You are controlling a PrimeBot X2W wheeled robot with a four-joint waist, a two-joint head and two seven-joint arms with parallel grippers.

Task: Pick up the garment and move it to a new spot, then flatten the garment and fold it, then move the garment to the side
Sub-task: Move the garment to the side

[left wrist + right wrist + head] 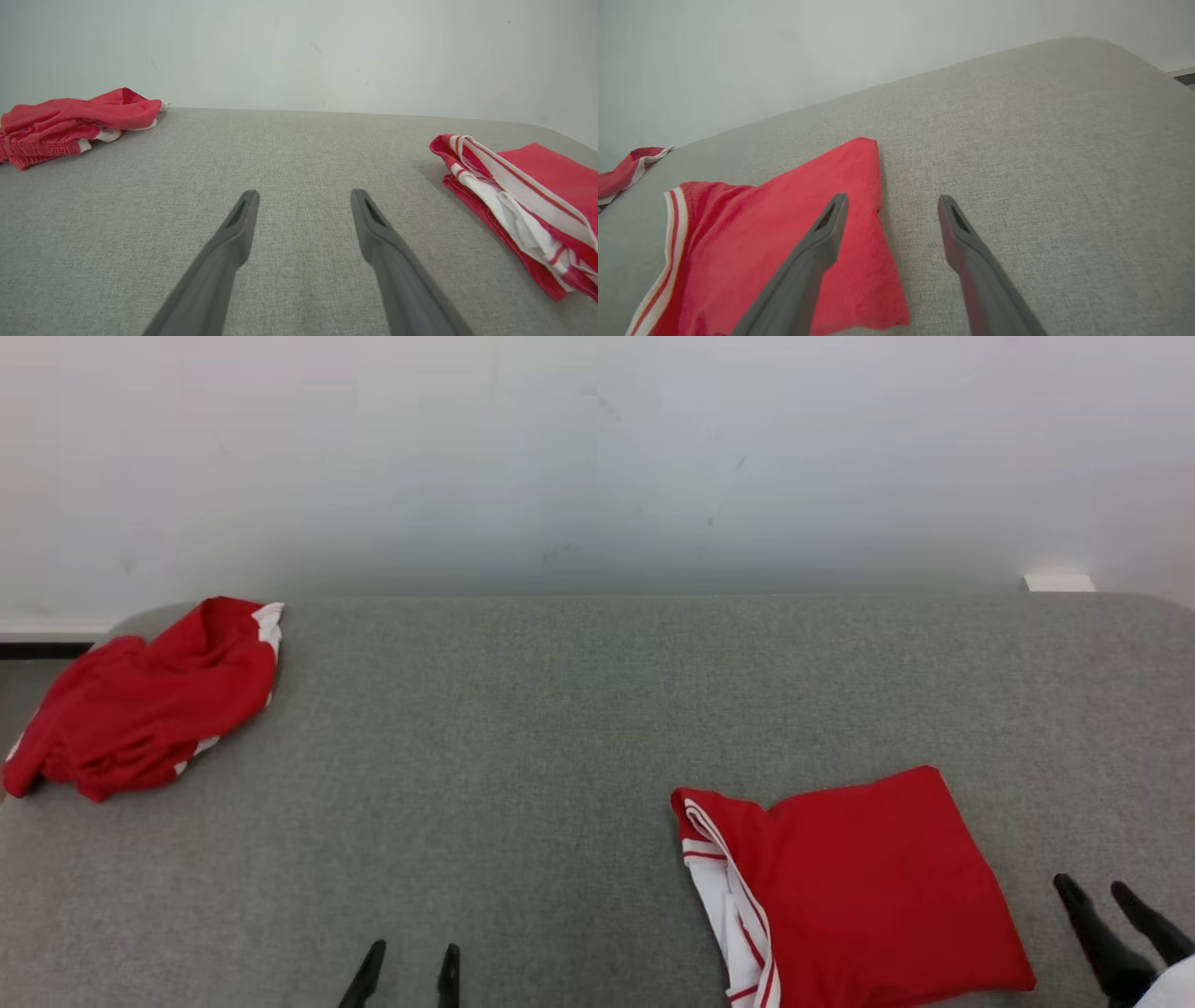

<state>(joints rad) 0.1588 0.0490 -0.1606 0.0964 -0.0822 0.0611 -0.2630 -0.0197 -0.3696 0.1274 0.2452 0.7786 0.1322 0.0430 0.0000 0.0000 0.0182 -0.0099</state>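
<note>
The left gripper (414, 947) has its two dark fingers spread wide with nothing between them, poised over bare grey fabric-covered table (523, 756). The right gripper (1092, 884) is spread just as wide and holds nothing either.

Just to the left of the right gripper lies a folded red garment with white striped trim (868, 887), flat on the table. Its plain red edge is nearest those fingers and its striped edge faces the left gripper. In the head view the fingers stand apart from the cloth.

Far ahead and to the left of the left gripper, well apart from it, a crumpled red garment with white trim (140, 695) sits in a heap at the table's corner. A white wall (597, 448) rises beyond both grippers.
</note>
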